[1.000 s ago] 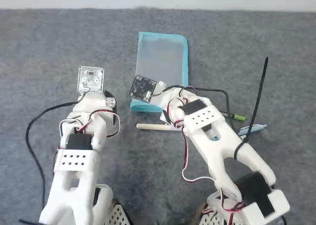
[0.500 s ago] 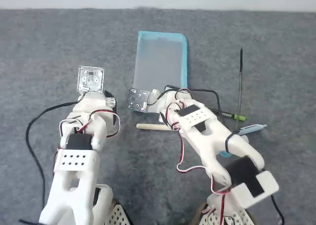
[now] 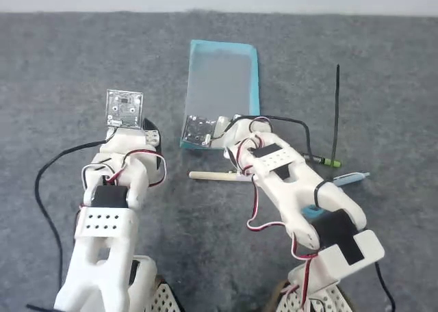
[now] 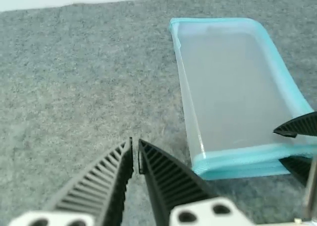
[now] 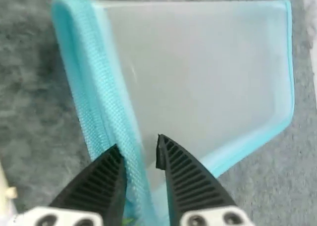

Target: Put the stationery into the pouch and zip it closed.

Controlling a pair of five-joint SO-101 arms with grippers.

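The pouch (image 3: 222, 86) is teal-edged with a frosted clear face and lies flat at the table's middle back. My right gripper (image 5: 138, 146) is at its near zipper edge (image 5: 106, 112), one finger on each side of the teal band, shut on it. In the left wrist view the same two black fingertips (image 4: 297, 128) show above and below the pouch (image 4: 233, 92) at its near corner. My left gripper (image 4: 134, 147) is shut with nothing in it, over bare carpet to the left of the pouch. A beige-capped pen (image 3: 212, 176) lies just in front of the pouch.
A green-tipped pen (image 3: 328, 163) and a blue pen (image 3: 350, 178) lie on the grey carpet right of the right arm (image 3: 294, 189). A black cable tie (image 3: 336, 113) sticks up there. Black cables run beside both arms.
The right arm has swung and turned its wrist, bringing its gripper down onto the pouch's near edge. The black tie moved with it. The left arm has barely shifted.
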